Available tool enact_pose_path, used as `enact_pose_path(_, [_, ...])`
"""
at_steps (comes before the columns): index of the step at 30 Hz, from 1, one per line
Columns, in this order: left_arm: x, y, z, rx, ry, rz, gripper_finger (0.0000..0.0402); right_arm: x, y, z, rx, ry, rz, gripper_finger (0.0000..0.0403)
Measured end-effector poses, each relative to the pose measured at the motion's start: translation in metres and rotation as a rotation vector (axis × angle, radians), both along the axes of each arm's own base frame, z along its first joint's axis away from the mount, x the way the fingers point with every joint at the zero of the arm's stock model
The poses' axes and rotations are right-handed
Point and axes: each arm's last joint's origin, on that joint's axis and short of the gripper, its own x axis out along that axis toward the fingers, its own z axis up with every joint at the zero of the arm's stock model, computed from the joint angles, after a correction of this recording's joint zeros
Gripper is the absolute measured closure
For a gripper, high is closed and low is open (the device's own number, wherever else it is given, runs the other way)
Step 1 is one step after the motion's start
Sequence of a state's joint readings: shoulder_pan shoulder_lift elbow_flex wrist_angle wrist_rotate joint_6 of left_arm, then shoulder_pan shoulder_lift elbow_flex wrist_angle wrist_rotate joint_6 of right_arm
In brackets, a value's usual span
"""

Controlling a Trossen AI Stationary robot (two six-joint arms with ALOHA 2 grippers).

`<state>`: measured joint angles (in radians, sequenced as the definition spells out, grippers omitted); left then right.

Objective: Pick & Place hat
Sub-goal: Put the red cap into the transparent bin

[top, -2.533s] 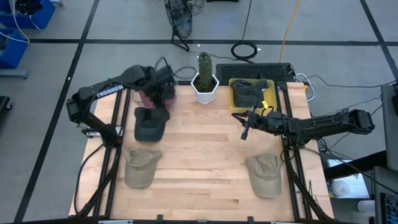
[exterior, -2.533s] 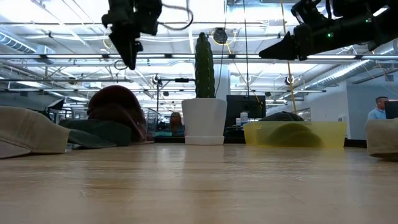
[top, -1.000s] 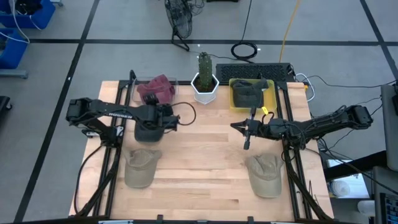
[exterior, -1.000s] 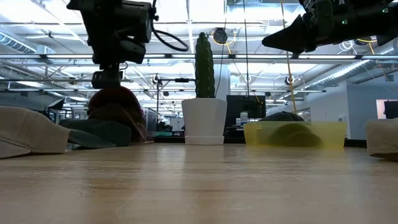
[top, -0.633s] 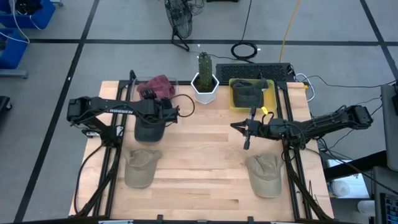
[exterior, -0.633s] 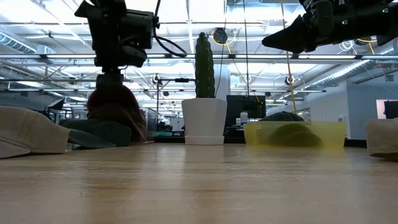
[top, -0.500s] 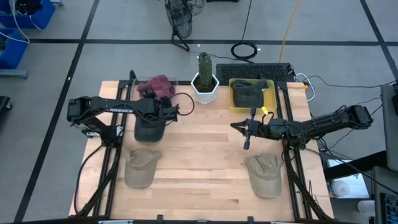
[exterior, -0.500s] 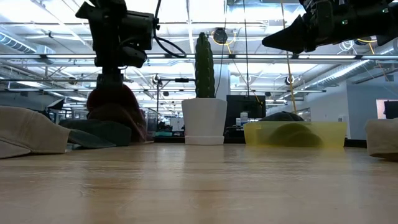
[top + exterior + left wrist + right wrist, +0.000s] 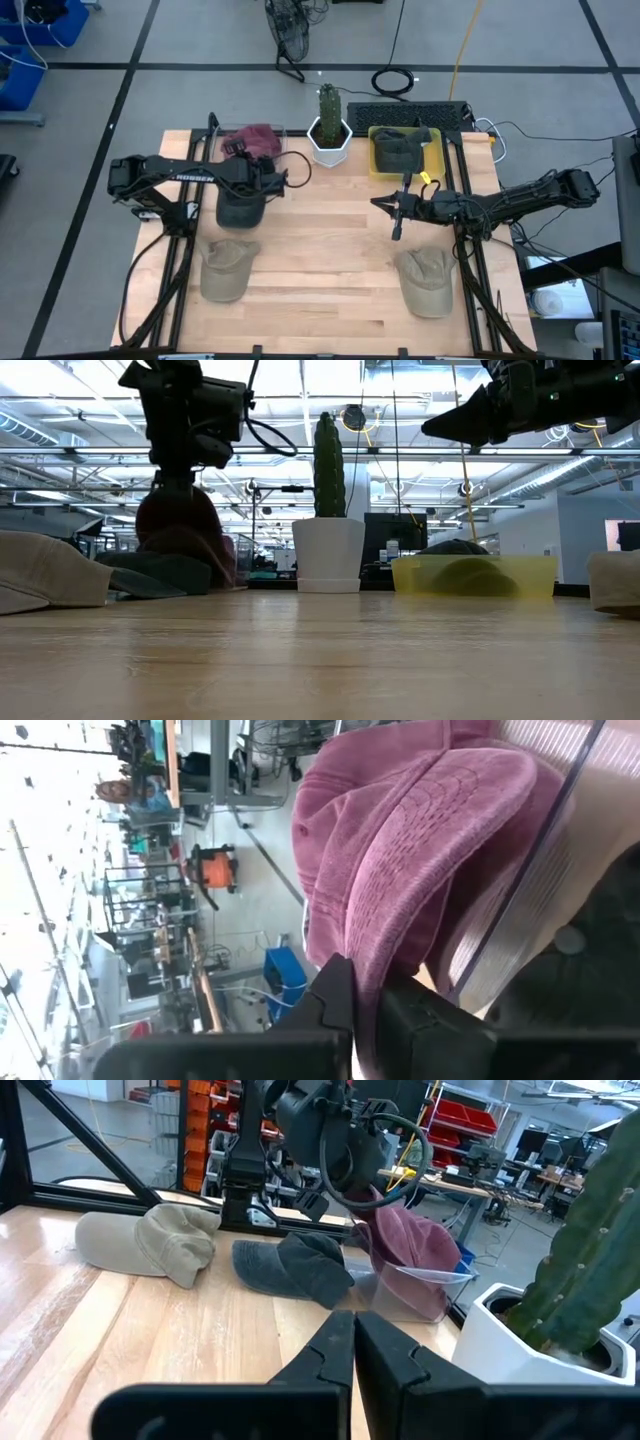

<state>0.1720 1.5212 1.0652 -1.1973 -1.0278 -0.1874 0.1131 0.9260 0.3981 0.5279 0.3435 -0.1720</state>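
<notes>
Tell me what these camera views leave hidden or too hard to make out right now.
- High view: left gripper fingertips on the maroon hat, hidden by its own wrist.
- Low view: hat in the yellow bin, only a dark shape through the wall.
- Low view: tan hat, cut off by the edge.
- Right wrist view: cactus, top cut off.

- left tool [image 9: 247, 152] is held up at the back-left of the counter, arm stretched out sideways from its base; fingers pinched together
- right tool [image 9: 396, 221] hangs mid-air right of centre, arm extended inward; fingers closed, nothing between them
</notes>
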Motion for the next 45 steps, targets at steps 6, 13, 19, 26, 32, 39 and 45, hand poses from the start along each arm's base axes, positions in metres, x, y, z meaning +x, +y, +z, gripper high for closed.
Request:
enact_pose_path(6, [-0.006,-0.012,0.017,0.022,-0.052,-0.018,0.0384,0.0,0.0,-0.001,-0.002,0.011,0.0,0.0399])
enact_pose_path(13, [-0.014,-0.035,0.046,-0.028,-0.102,-0.132,0.0391,0.0,0.0,-0.002,0.002,0.016,-0.001,0.0399])
enact_pose_path(19, [-0.026,-0.042,0.055,-0.069,-0.106,-0.162,0.0388,0.0,0.0,-0.002,0.012,0.014,-0.002,0.0399])
enact_pose_path(26, [-0.027,-0.026,0.056,-0.091,-0.07,-0.134,0.0383,0.0,0.0,-0.002,0.011,0.013,-0.002,0.0399])
enact_pose_path(32, [-0.022,0.002,0.048,-0.147,-0.064,-0.133,0.0392,0.0,0.0,-0.001,0.003,0.013,-0.001,0.0399])
enact_pose_path(39, [-0.022,0.033,0.038,-0.145,-0.06,-0.128,0.0374,0.0,0.0,-0.001,-0.01,0.015,0.0,0.0399])
enact_pose_path(45, [-0.025,0.051,0.017,-0.19,-0.075,-0.157,0.0391,0.0,0.0,-0.002,-0.008,0.018,0.0,0.0399])
